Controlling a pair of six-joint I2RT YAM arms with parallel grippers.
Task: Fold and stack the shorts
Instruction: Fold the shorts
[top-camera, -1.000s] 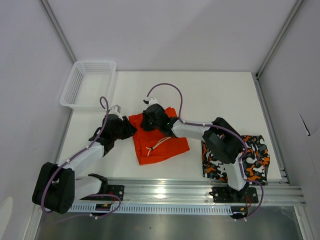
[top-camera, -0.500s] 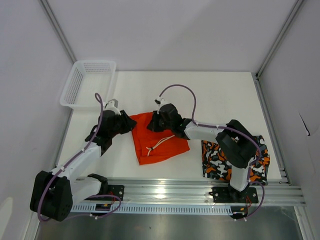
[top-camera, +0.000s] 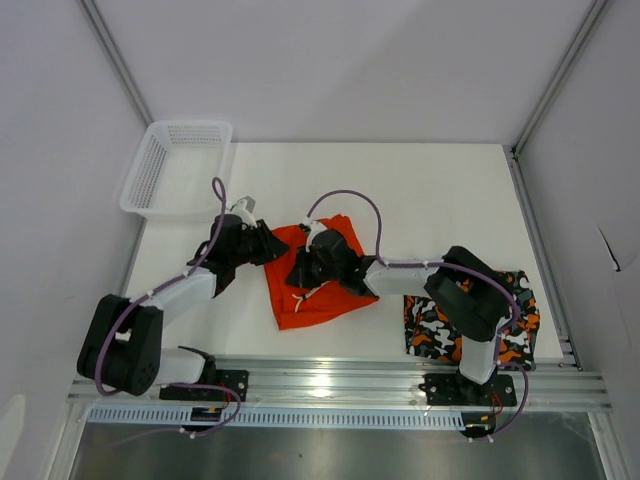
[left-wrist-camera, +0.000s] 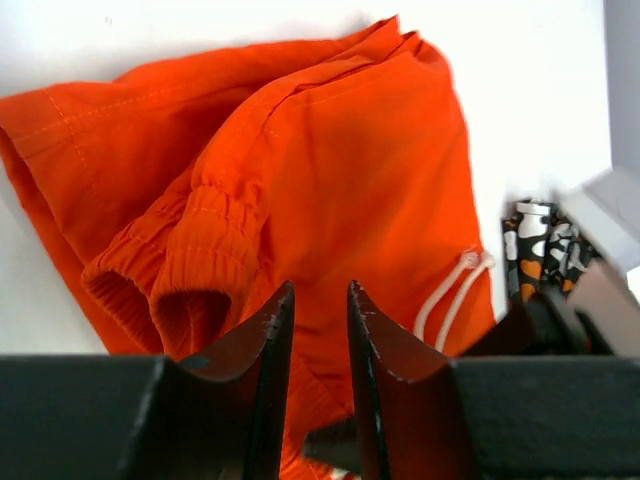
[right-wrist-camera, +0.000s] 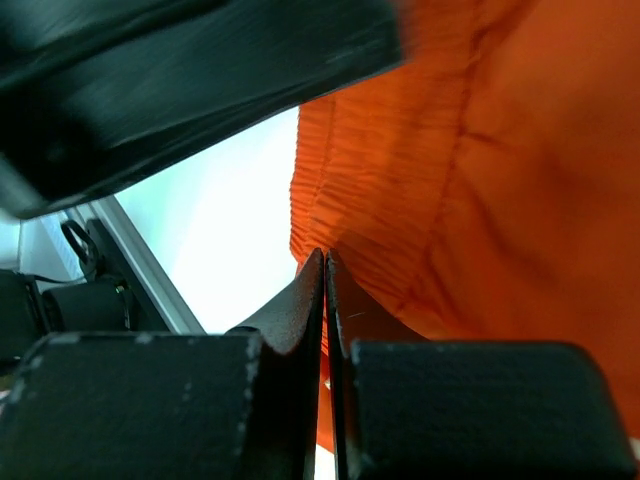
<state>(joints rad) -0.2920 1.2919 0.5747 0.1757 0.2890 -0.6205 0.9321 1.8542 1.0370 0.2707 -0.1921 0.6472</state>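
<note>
The plain orange shorts lie crumpled in the middle of the table, white drawstring showing. My left gripper is at their far left corner, its jaws a narrow gap apart over the elastic waistband, with fabric showing beyond the gap. My right gripper lies across the middle of the same shorts. Its fingers are pressed together at the waistband edge, and a sliver of orange shows between them. The patterned shorts lie folded at the near right, partly under the right arm.
A white mesh basket stands at the far left corner. The aluminium rail with both arm bases runs along the near edge. Grey walls close in the table on three sides.
My left gripper has swung right onto the orange shorts' corner and narrowed its jaws. My right gripper has come back toward the near left across the shorts, and the cloth's far edge has shifted.
</note>
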